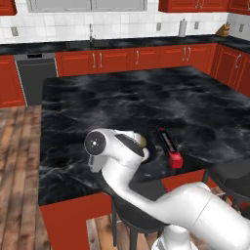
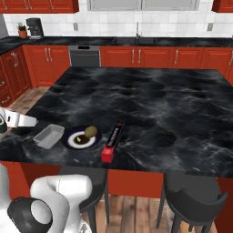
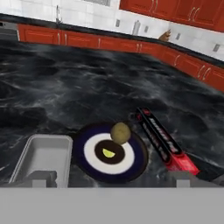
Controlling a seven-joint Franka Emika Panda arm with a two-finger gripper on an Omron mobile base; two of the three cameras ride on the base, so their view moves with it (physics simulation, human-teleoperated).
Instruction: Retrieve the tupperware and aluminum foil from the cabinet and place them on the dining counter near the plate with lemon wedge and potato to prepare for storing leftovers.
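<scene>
On the near edge of the dining counter (image 2: pixel 159 100) three things lie in a row. The pale grey tupperware (image 3: pixel 43 155) is on the left. Beside it sits the dark plate (image 3: pixel 87 151) with a white ring, carrying a potato (image 3: pixel 120 132) and a lemon wedge (image 3: pixel 107 152). Right of the plate lies the black aluminum foil (image 3: pixel 159 135) box with a red end. My gripper (image 3: pixel 115 178) hangs just in front of the counter's near edge, open wide, nothing between its fingers. The right base view also has the tupperware (image 2: pixel 49 136), plate (image 2: pixel 73 140) and aluminum foil (image 2: pixel 113 139).
Dark stools (image 2: pixel 195 200) stand under the counter's near side. Red base cupboards, a dishwasher (image 1: pixel 35 75) and a sink tap (image 1: pixel 91 31) line the back wall under red wall cabinets (image 1: pixel 193 5) with shut doors. My arm (image 1: pixel 117 156) hides most of the plate in the left base view.
</scene>
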